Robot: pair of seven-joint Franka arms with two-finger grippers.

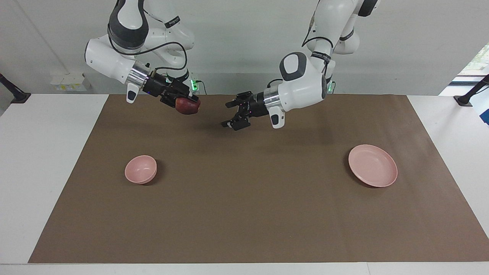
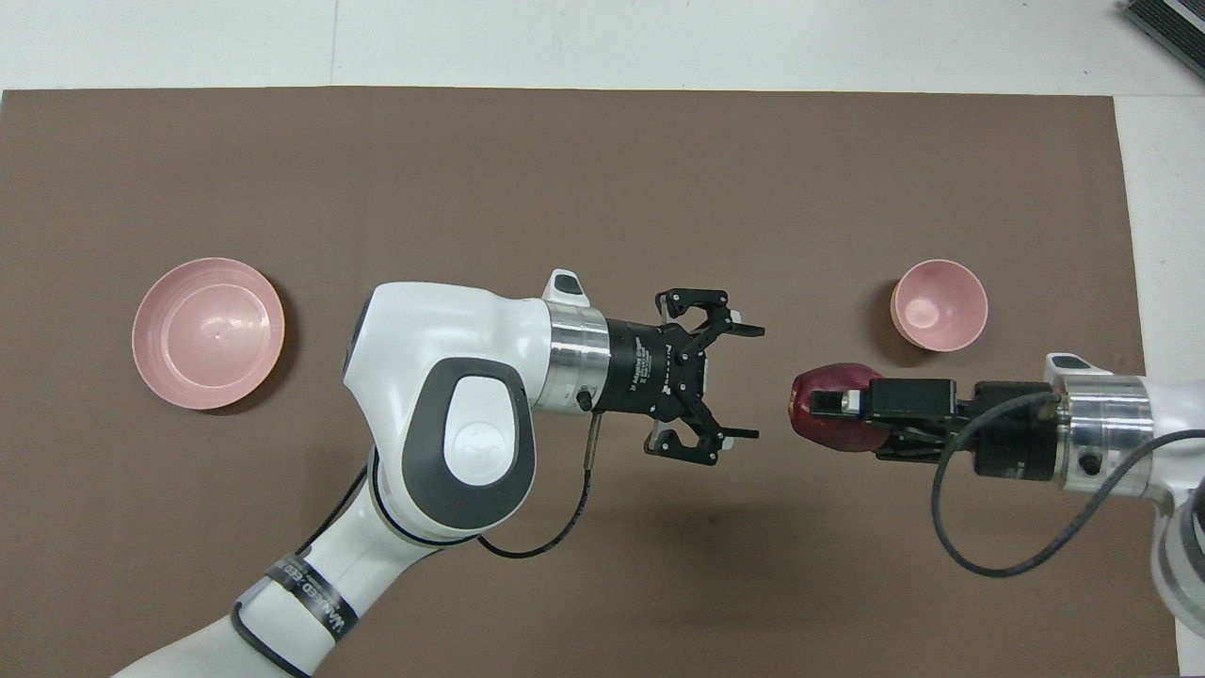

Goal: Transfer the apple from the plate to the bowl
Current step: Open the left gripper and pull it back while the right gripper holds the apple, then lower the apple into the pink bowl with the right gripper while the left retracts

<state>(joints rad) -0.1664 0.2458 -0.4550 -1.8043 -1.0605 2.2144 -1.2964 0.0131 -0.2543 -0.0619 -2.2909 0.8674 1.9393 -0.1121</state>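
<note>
The dark red apple (image 1: 187, 105) (image 2: 828, 408) hangs in the air, and my right gripper (image 1: 186, 103) (image 2: 821, 407) is shut on it, over the mat on the robots' side of the bowl. The small deep pink bowl (image 1: 141, 169) (image 2: 939, 305) sits empty toward the right arm's end of the table. My left gripper (image 1: 230, 114) (image 2: 748, 382) hovers open over the middle of the mat, a short gap away from the apple, holding nothing. The flat pink plate (image 1: 373, 165) (image 2: 208, 332) lies empty toward the left arm's end.
A brown mat (image 1: 244, 214) (image 2: 565, 188) covers most of the white table (image 1: 42, 152). Bowl and plate are the only things resting on it.
</note>
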